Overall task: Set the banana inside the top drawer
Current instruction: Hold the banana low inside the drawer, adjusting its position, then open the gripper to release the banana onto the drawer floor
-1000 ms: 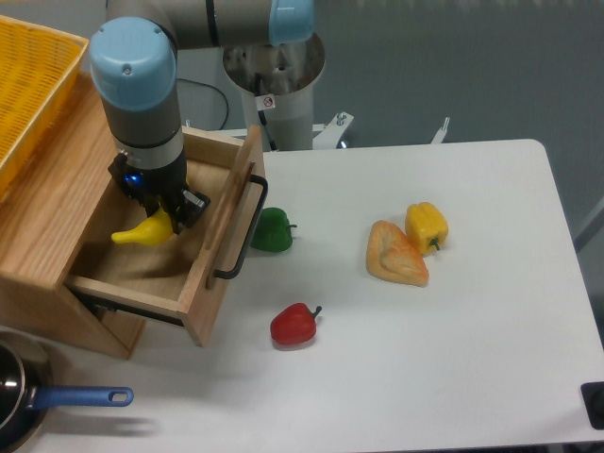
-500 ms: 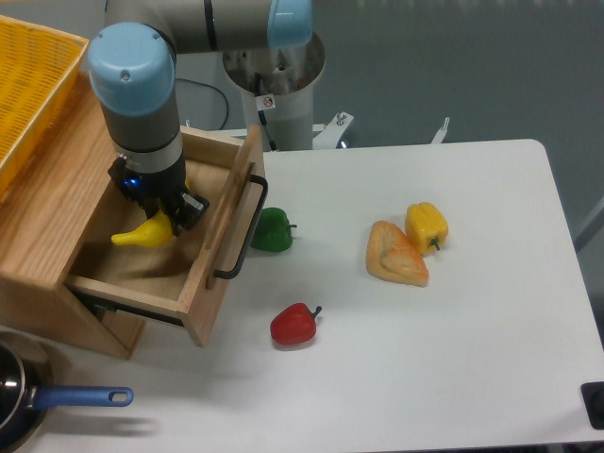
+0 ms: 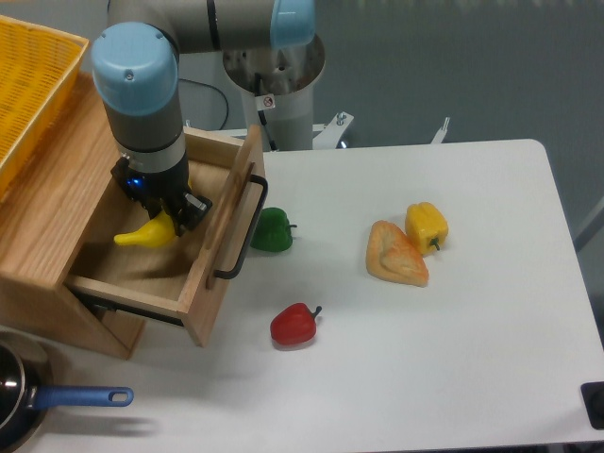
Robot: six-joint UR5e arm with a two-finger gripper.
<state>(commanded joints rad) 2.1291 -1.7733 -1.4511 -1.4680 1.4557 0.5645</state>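
Gripper [image 3: 170, 213], closed on the banana [image 3: 144, 233], has barely moved inside the open top drawer [image 3: 203, 274]; release appears imminent.

A robotics lab set up for handling trials. An industrial arm [image 3: 142, 85] with grey links and pale blue joint caps rises from a metal pedestal [image 3: 278, 90] bolted behind a plain white desk [image 3: 453, 359], with a cable trailing at its base. Toy food lies on the desk (a red pepper [image 3: 293, 324], a green pepper [image 3: 272, 230], a yellow pepper [image 3: 427, 225]). Bare grey floor surrounds it, with a wooden drawer cabinet at the desk's left.
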